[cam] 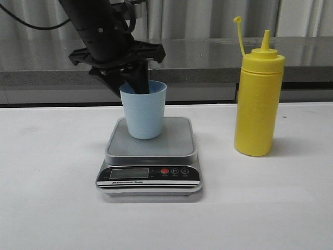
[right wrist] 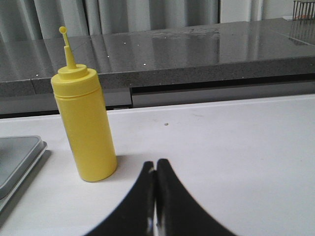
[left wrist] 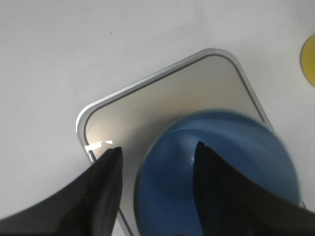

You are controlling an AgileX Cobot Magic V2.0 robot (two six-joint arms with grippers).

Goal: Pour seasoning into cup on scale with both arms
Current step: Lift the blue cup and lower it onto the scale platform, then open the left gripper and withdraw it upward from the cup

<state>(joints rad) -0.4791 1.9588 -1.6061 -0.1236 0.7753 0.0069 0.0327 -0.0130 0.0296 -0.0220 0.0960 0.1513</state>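
Left black gripper (cam: pixel 134 86) straddling rim of pale blue plastic cup (cam: pixel 144 112), fingers spread, on silver-grey digital scale (cam: pixel 150 156); right gripper (right wrist: pixel 156 196) pressed together near tall yellow squeeze bottle (cam: pixel 258 99).

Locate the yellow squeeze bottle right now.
In the front view the yellow squeeze bottle stands upright on the white table, right of the scale and apart from it.

Pale blue cup (cam: pixel 143 112) upright on scale (cam: pixel 150 159) platform; yellow seasoning bottle (cam: pixel 258 99) upright at scale's 3 o'clock, uncapped.
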